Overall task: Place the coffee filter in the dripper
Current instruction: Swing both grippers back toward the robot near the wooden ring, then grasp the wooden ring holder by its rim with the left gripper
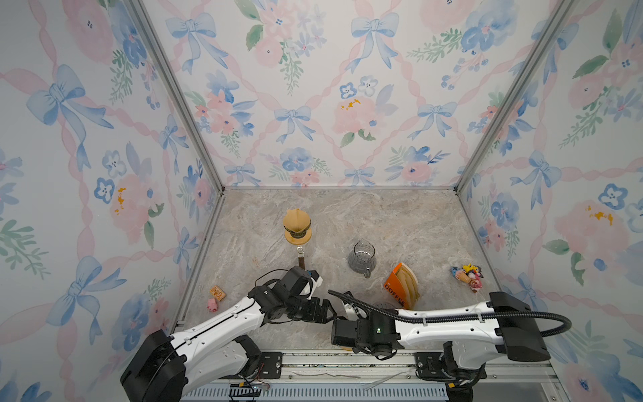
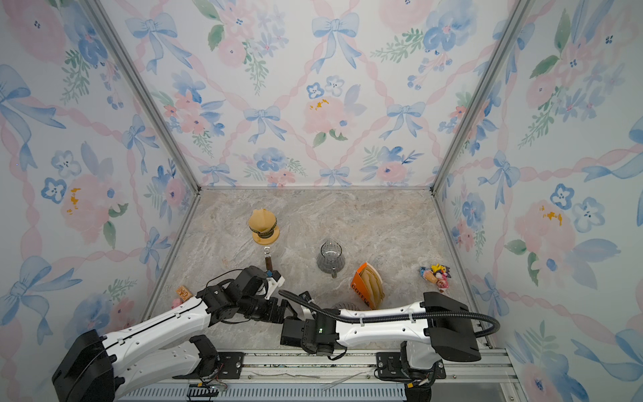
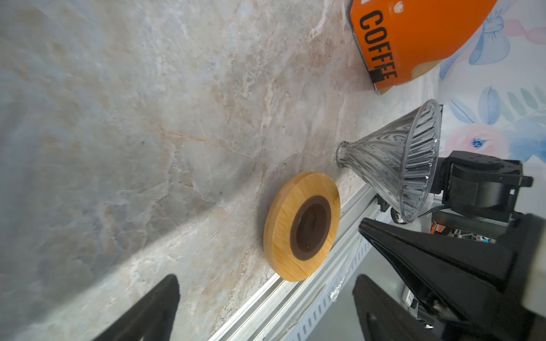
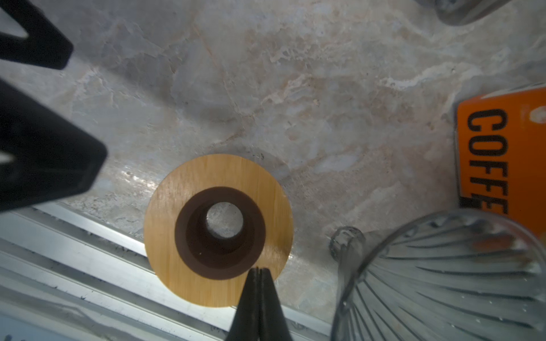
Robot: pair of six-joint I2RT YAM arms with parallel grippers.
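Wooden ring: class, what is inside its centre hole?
Through the wooden ring and its dark collar, only bare marble table shows. The shut right gripper covers part of the collar.

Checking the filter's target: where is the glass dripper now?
The glass dripper stands right of centre near the table's front edge in both top views, partly behind the right arm, between the wooden ring and the orange filter box.
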